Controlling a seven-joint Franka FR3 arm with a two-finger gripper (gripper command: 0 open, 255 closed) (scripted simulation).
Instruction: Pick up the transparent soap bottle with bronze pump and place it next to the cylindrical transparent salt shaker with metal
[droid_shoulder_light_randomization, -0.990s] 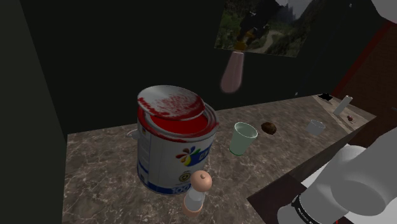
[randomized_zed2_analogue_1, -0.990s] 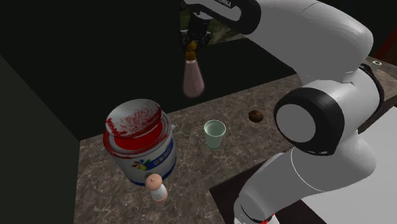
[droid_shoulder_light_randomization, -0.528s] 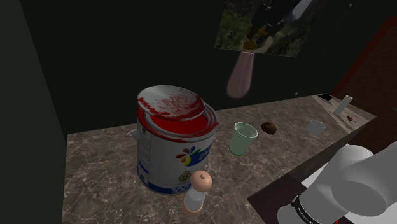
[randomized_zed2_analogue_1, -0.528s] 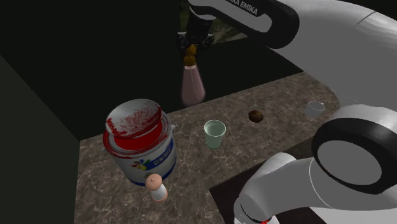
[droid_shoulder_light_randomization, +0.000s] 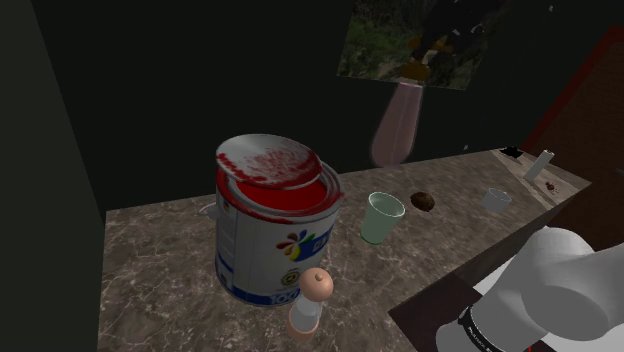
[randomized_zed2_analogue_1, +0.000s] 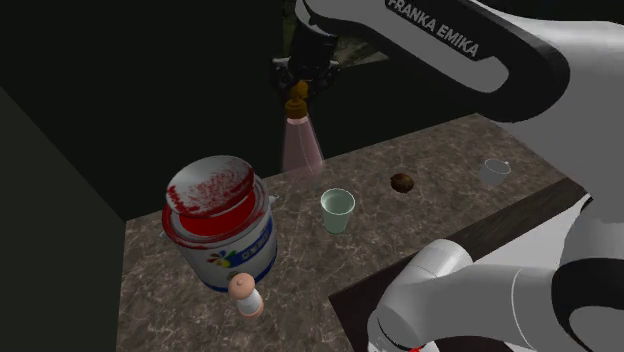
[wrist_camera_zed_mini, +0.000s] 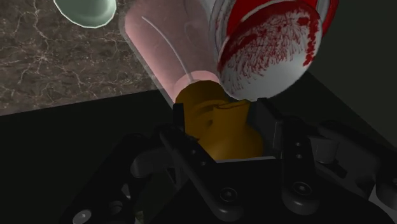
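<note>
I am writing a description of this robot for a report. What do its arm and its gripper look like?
The arm is glossy white, with rounded, tube-like links and dark bands at the joints. One link carries the light lettering FRANKA EMIKA. The gripper is all black; its blocky fingers show small round screws.

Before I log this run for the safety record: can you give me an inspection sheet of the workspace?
Surface: dark marbled counter.
Job's things: pinkish transparent soap bottle with a bronze pump, hanging above the counter; small round-capped shaker standing beside the paint can.
Clutter: paint can with a red-smeared lid; pale green cup; small brown lump; small clear cup.
Grippers: claw shut on the bottle's pump.
Cables: nothing seen.
Surroundings: dark walls; landscape picture on the wall.
</note>
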